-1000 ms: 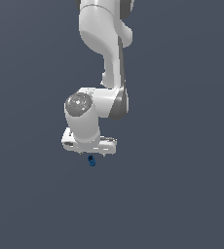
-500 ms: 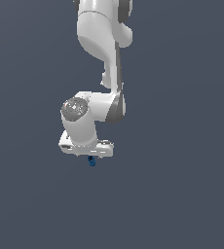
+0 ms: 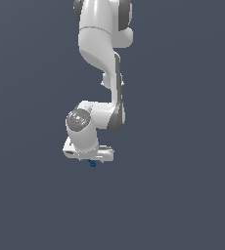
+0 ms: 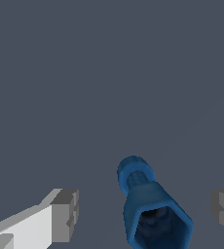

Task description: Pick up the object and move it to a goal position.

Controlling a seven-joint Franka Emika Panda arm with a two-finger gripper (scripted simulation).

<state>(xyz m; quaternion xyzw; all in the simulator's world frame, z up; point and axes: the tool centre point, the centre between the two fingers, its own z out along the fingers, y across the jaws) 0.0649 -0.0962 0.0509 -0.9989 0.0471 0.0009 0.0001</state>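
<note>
The object [image 4: 150, 204] is a small blue piece with a dark, hollow, wider end and a lighter blue rounded tip. In the wrist view it lies between my two fingers [image 4: 65, 214], with a gap on each side, so neither finger touches it. My gripper [image 4: 145, 213] is open around it. In the exterior view the object [image 3: 92, 163] shows as a tiny blue spot just under the white hand. The gripper [image 3: 91, 160] hangs there from the arm, and the hand hides its fingers.
A plain dark grey-blue surface [image 3: 183, 195] fills both views. The white arm [image 3: 102, 58] comes down from the top of the exterior view. Nothing else shows.
The hand has come down a little over the object. The object has stayed in the same spot.
</note>
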